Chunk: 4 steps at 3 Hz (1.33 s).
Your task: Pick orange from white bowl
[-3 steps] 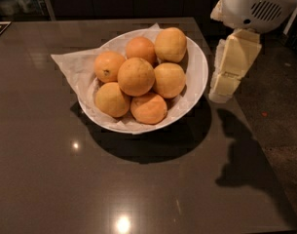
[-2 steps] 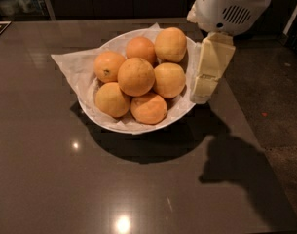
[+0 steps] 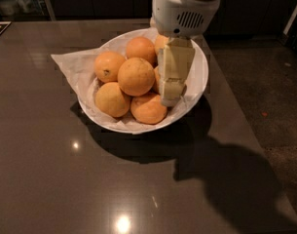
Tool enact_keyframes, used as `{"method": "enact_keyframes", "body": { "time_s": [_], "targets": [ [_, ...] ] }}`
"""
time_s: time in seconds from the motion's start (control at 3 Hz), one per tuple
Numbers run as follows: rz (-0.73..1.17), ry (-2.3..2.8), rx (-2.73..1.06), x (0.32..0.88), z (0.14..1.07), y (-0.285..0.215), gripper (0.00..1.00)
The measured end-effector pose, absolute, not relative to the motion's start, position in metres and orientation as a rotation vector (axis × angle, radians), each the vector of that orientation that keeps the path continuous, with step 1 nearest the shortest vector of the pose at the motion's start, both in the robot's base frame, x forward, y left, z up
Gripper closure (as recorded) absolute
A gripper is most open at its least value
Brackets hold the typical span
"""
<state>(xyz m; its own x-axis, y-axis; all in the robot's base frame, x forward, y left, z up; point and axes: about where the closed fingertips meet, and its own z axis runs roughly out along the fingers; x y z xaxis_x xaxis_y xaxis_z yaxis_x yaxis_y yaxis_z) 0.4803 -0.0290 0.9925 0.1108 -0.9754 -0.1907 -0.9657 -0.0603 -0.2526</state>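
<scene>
Cream claw (image 3: 171,99) over the white bowl (image 3: 197,77), deep-orange orange (image 3: 136,76) inside, dark-grey table (image 3: 60,174).

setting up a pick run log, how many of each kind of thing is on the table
round dimpled oranges: 7, two partly hidden behind the cream end effector, which hangs over the bowl's right half
glossy white oval bowl: 1
crumpled white paper liner: 1
total: 9

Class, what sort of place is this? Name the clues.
Probably a kitchen or dining area: a glossy dark table bears a white bowl of oranges. The gripper hangs over the bowl's right side.
</scene>
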Motion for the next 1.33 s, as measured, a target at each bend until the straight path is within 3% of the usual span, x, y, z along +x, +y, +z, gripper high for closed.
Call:
{"method": "enact_keyframes", "body": {
  "time_s": [0.67, 1.33],
  "targets": [
    [-0.052, 1.923, -2.105, 0.493, 0.983, -0.014, 0.04],
    [-0.04, 1.934, -2.135, 0.505, 0.971, -0.002, 0.14]
  ]
}}
